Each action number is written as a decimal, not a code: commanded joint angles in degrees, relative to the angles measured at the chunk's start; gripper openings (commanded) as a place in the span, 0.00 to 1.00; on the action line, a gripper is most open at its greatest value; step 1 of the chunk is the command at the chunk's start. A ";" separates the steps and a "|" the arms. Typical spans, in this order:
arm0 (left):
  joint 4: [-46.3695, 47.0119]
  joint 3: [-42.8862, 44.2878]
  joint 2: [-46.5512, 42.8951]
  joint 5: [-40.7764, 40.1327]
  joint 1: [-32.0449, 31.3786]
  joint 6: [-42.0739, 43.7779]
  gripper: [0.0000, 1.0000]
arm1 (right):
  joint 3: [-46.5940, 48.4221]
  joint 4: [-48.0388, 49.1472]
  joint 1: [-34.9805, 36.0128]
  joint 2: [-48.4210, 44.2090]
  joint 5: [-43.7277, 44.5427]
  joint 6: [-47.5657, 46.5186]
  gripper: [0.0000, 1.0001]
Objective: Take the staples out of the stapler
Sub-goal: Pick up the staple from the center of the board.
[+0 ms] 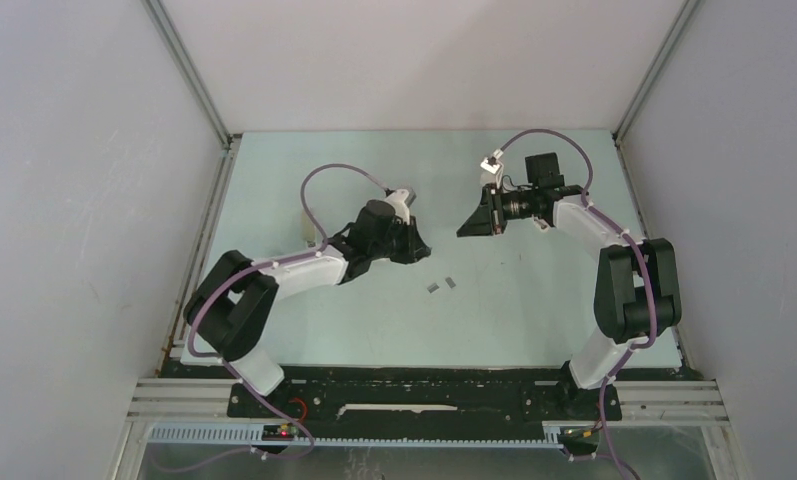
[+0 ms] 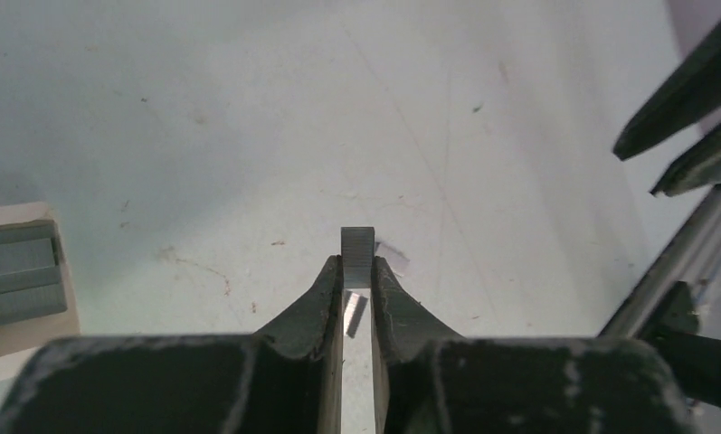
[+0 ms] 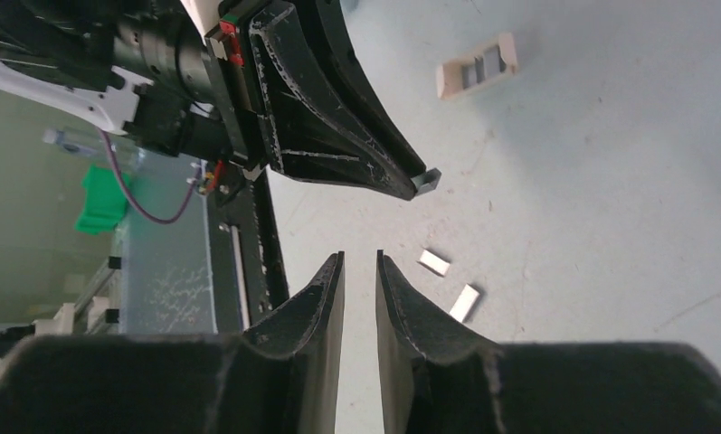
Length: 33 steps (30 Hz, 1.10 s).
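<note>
Your bench is boxed in. White walls rise on the left, back and right, a metal rail runs down the left edge, and the black base plate closes the near edge. The widest bare stretch is the near half and the right side. Both arms reach into the far half, and their tips are near each other but apart.

Your left pincer sits just left of centre. It is drawn almost closed and clamps one short strip of staples, which stands on end between the fingertips and pokes out beyond them. Whether the strip touches the surface you cannot tell from the wrist view.

Your right pincer faces the left one from the right. Its jaws stand parallel with a narrow gap between them. Nothing sits in the gap, and the jaws touch nothing.

Two more strips lie flat on the bench between the arms, a little nearer you than the left pincer: the nearer strip and the farther strip, just beside each other.

A small pale box rests on the bench well to the left of the left pincer, with grey strips lying in it.
</note>
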 commanded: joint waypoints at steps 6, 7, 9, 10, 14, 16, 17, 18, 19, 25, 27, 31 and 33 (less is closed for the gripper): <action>19.19 -7.88 -8.51 11.21 3.35 -7.58 0.03 | 0.01 24.21 -0.20 -1.53 -8.43 27.94 0.33; 20.34 -8.36 -9.20 11.95 3.63 -8.00 0.03 | 0.02 26.59 -0.08 -1.39 -8.84 30.50 0.34; 22.54 -9.15 -10.54 13.34 4.32 -8.88 0.03 | -0.01 30.59 0.05 -1.11 -9.65 36.06 0.36; 23.65 -9.52 -11.11 13.93 4.50 -9.31 0.03 | 0.05 32.74 0.18 -1.00 -10.01 38.43 0.38; 28.97 -10.91 -12.84 16.81 6.10 -12.55 0.04 | -0.05 41.50 0.80 -0.38 -11.08 49.45 0.42; 32.47 -11.41 -13.18 18.18 6.83 -14.64 0.04 | 0.00 45.89 1.35 -0.20 -11.44 53.77 0.45; 33.74 -11.52 -13.29 18.76 7.14 -16.13 0.04 | 0.01 48.21 1.75 -0.04 -11.65 56.17 0.46; 35.12 -11.65 -13.38 19.39 7.36 -17.18 0.04 | -0.02 50.66 2.01 0.17 -11.87 58.40 0.47; 36.57 -11.55 -13.39 19.87 7.62 -18.28 0.04 | 0.01 53.08 2.40 0.36 -12.08 60.87 0.48; 45.25 -11.18 -12.34 21.94 8.11 -24.79 0.04 | 0.04 67.42 4.86 2.52 -12.76 73.22 0.54; 47.58 -11.26 -12.01 22.24 8.13 -26.20 0.04 | 0.06 71.97 5.52 2.97 -12.76 76.92 0.56; 50.02 -11.68 -11.97 22.44 8.12 -27.82 0.04 | 0.00 74.33 5.65 3.55 -12.38 78.77 0.57; 50.76 -11.92 -12.07 22.45 8.11 -28.38 0.04 | 0.03 73.66 5.62 3.41 -12.26 78.46 0.57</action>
